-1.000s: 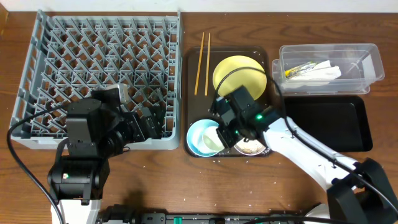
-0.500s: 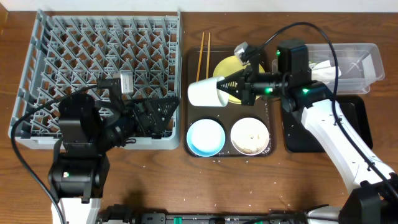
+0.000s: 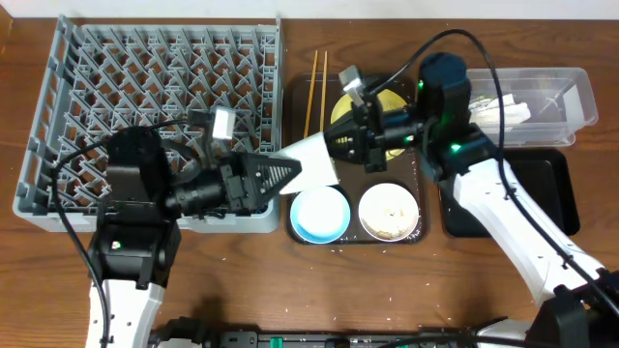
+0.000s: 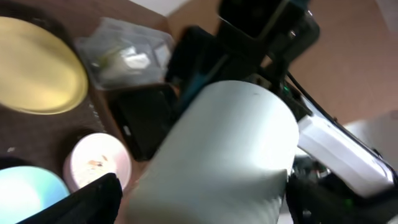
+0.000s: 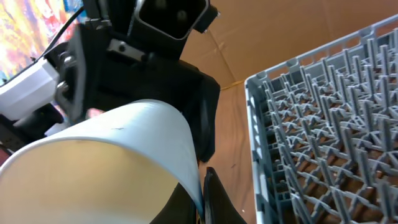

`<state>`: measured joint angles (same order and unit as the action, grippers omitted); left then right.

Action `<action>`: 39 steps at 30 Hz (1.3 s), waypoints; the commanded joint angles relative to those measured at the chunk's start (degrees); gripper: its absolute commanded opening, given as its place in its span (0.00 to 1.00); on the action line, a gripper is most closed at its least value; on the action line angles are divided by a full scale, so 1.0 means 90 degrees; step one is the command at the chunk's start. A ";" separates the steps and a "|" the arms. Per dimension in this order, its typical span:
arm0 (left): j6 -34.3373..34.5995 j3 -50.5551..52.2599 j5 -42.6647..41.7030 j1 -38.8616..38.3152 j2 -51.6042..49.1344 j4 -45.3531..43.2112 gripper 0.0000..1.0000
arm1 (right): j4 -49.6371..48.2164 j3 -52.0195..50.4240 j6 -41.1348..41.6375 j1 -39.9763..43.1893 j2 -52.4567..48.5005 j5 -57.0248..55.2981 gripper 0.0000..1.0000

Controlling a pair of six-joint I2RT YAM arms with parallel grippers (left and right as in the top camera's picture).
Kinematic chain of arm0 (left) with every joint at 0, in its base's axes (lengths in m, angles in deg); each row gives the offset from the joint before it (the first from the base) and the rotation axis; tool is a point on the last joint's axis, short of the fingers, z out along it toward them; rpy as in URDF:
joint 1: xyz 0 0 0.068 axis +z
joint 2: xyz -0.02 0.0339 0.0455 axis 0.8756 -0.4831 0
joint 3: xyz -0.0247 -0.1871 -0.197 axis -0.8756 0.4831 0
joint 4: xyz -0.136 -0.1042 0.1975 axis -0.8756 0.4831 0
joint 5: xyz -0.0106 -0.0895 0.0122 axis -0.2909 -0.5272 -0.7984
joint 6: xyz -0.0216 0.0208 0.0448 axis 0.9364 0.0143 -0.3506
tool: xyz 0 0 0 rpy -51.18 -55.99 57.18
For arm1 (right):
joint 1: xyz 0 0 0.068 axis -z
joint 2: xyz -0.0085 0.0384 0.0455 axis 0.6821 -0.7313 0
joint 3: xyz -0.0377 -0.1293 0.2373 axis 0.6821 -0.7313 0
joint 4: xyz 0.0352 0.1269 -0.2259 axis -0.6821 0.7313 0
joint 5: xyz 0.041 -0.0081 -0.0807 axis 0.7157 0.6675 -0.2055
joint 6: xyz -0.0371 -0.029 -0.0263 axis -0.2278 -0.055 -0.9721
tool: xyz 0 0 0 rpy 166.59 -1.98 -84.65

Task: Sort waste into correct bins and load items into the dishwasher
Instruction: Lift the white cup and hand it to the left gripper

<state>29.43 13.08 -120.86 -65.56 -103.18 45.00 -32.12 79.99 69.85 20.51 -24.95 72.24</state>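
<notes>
The right hand (image 3: 338,147) is clamping the rim of the small white cup (image 3: 311,161), holding it in the air just right of the grey dish rack (image 3: 174,58). The left hand (image 3: 286,174) is flanking the cup from the rack side; I cannot tell whether it is gripping.

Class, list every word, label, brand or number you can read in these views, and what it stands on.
None is readable.
Snack wrapper in the clear tub: print too small to read.
Small white cup: no marking visible.
Colourful patch, right wrist view: blurred.
</notes>
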 commanded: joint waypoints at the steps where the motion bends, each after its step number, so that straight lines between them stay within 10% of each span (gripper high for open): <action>1: 0.0017 -0.0097 -0.0255 -0.0289 0.0000 -0.0299 0.81 | -0.0041 0.0078 0.0248 -0.0136 0.0097 -0.0216 0.01; 12: 0.0015 -0.0097 -0.0284 -0.0449 -0.0002 -0.0442 0.53 | -0.0041 0.0078 0.0248 -0.0177 0.0097 -0.0262 0.01; 32: 0.0041 -0.0097 -0.0403 -0.0449 -0.0007 -0.0444 0.77 | -0.0447 0.0078 0.0580 -0.0177 0.0097 -0.0284 0.01; 39: 0.0036 -0.0097 -0.0398 -0.0449 -0.0007 -0.0444 0.64 | -0.0491 0.0078 0.0580 -0.0219 0.0097 -0.0284 0.01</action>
<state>29.45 13.08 -122.24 -68.84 -103.25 41.09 -36.16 79.99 74.55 19.68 -24.87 72.43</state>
